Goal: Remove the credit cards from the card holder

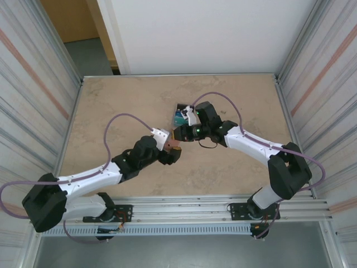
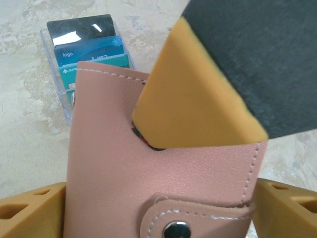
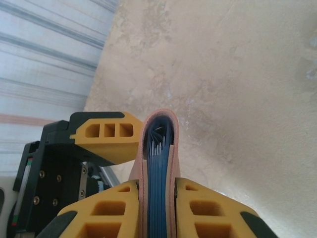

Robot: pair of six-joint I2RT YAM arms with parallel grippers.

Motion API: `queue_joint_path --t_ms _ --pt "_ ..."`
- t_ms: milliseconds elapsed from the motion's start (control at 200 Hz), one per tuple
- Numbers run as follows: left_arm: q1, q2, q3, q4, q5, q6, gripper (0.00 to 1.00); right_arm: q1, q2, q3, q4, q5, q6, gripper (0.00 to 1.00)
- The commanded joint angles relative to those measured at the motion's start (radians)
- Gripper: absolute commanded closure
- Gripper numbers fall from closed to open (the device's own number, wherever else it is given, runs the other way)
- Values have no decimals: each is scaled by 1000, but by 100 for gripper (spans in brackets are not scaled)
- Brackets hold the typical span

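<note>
The card holder (image 2: 148, 188), salmon outside and snapped shut by its tab, is lifted off the table between both grippers (image 1: 174, 146). My right gripper (image 3: 157, 191) is shut on it; edge-on, its blue-grey pockets (image 3: 159, 163) show between the fingers. In the left wrist view one right finger (image 2: 198, 99) presses on its face. My left gripper (image 2: 161, 210) stands open, with a finger (image 2: 29, 213) at each side edge of the holder. Black (image 2: 81, 27), blue (image 2: 89, 49) and teal (image 2: 94, 67) credit cards stand in a clear tray (image 2: 59, 94).
The clear tray (image 1: 181, 114) of cards sits on the beige table (image 1: 122, 100) just behind the two grippers. Striped curtains close in the left and right sides. The arm bases (image 1: 184, 215) are at the near edge.
</note>
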Motion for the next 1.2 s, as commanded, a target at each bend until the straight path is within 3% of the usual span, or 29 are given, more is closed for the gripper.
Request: queue_joint_path --t_ms 0,261,451,651,952,1052,1198 --pt "-7 -62 43 35 31 0 1 -7 -14 53 -30 12 -55 98" --pt "18 -237 50 -75 158 65 1 -127 -102 58 -129 -9 -168 100" --pt "141 -326 51 -149 326 56 1 -207 -154 64 -187 -155 -291 100" --pt "247 -325 62 -166 507 56 2 -239 -170 90 -256 -334 -428 100" --pt "252 -206 160 -252 835 188 26 -240 -152 154 -377 -605 -675 100" --pt "253 -160 174 -248 890 181 33 -239 -111 222 -504 -685 -803 100" --pt "250 -108 177 -199 952 150 42 -231 -46 316 -646 -692 -917 100"
